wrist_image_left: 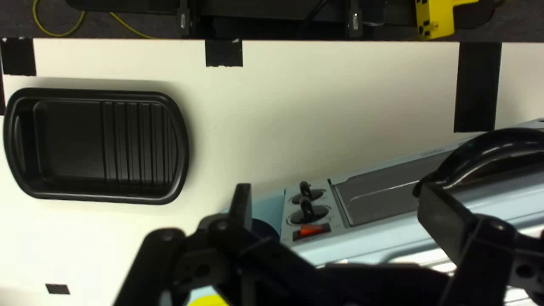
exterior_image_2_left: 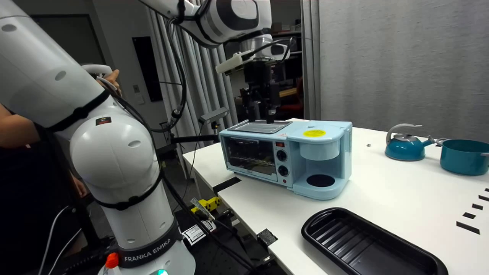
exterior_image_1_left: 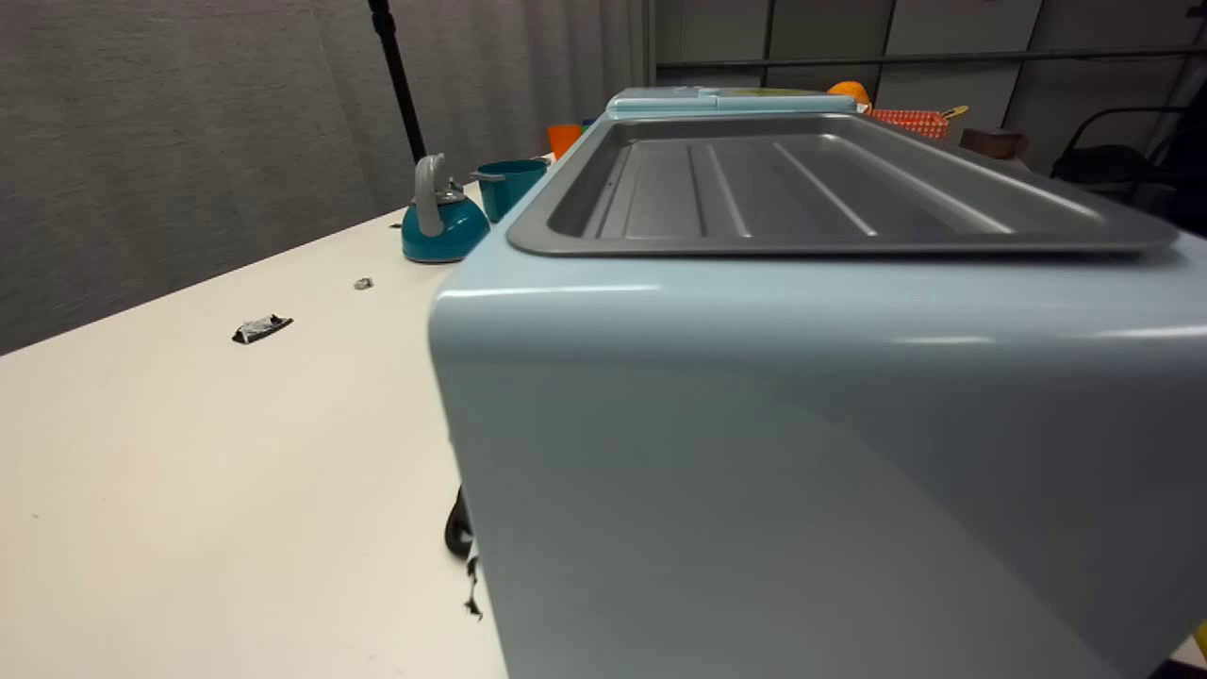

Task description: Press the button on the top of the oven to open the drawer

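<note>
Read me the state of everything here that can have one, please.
Fingers: spread apart
Oven door: closed
Oven dials: settings unreadable
Orange-red switch: on or off unclear
Ribbed top tray: lying flat
Black pan: open side up
Kettle: upright, lidded
Teal pot: upright, uncovered
Base light: lit

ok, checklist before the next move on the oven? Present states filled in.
1. Tool closed for pressing, likely steadier: not ok, fingers apart in the wrist view.
2. Tool off the ribbed panel: ok, no contact visible in an exterior view.
3. Button on top of the oven identified: cannot tell, none distinct enough.
4. Glass door shut: ok, looks flush.
5. Black pan apart from the oven: ok.
6. Person clear of the arm: cannot tell, gap unclear.
</note>
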Robot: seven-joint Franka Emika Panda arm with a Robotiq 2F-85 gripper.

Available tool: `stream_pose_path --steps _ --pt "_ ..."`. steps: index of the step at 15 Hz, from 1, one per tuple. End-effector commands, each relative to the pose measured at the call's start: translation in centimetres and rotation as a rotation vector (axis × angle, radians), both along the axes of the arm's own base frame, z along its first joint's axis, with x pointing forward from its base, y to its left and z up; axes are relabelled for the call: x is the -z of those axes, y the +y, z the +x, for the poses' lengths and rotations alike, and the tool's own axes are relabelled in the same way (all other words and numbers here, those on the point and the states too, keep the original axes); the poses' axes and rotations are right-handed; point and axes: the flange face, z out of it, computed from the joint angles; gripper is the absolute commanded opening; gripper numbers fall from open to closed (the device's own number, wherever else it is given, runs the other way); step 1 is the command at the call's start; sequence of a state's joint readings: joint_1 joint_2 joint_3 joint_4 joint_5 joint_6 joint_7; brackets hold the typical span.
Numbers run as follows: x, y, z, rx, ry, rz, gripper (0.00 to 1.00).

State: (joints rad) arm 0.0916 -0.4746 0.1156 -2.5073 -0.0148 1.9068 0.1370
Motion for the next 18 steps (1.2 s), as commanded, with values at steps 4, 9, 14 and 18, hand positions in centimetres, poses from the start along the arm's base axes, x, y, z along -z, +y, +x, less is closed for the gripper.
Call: stream_pose_path --steps 4,9,14,18 --pt "-1.1 0.0 6.2 -0.077 -0.006 -0.009 1.0" --pt "-0.9 0.4 6.4 -0.056 -0.005 -0.009 1.0" --pt "-0.8 0.4 6.8 -0.056 -0.002 -0.008 1.0" --pt "-0.5 -0.2 7.6 -0.068 -0.023 -0.037 1.0"
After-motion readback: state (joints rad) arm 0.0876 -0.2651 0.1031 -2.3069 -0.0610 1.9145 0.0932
